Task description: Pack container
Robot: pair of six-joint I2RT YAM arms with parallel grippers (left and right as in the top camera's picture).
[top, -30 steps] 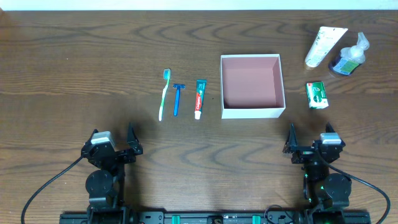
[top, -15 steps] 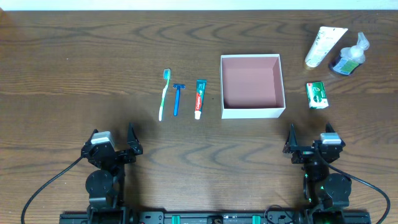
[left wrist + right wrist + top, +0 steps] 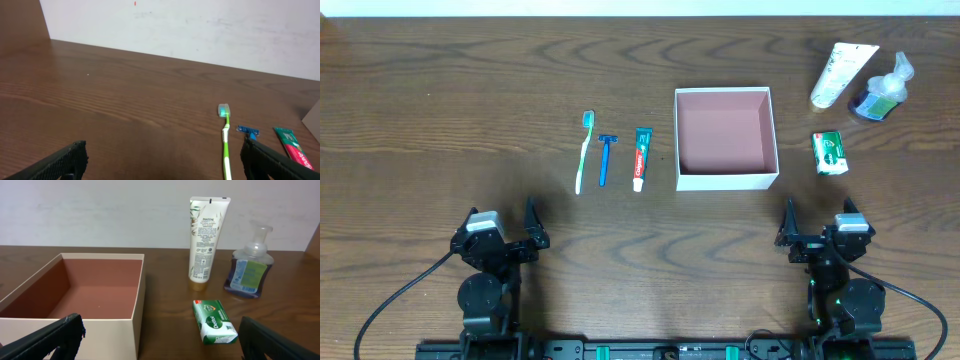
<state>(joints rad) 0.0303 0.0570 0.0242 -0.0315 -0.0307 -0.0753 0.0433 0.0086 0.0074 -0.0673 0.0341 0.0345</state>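
Observation:
The container (image 3: 726, 138), a square white box with a pink inside, stands empty at the table's middle; the right wrist view shows its near corner (image 3: 135, 330). To its left lie a green toothbrush (image 3: 584, 150), a blue razor (image 3: 606, 158) and a toothpaste tube (image 3: 641, 157). To its right are a green soap box (image 3: 829, 152), a white tube (image 3: 842, 73) and a pump bottle (image 3: 879, 92). My left gripper (image 3: 502, 229) and right gripper (image 3: 818, 223) rest open at the near edge, nothing between their fingers. In the left wrist view the toothbrush (image 3: 225, 137) lies ahead.
The dark wooden table (image 3: 440, 110) stretches to a white wall at the back. Black cables (image 3: 390, 300) trail from both grippers at the front edge. The soap box (image 3: 215, 321) lies just ahead of my right gripper.

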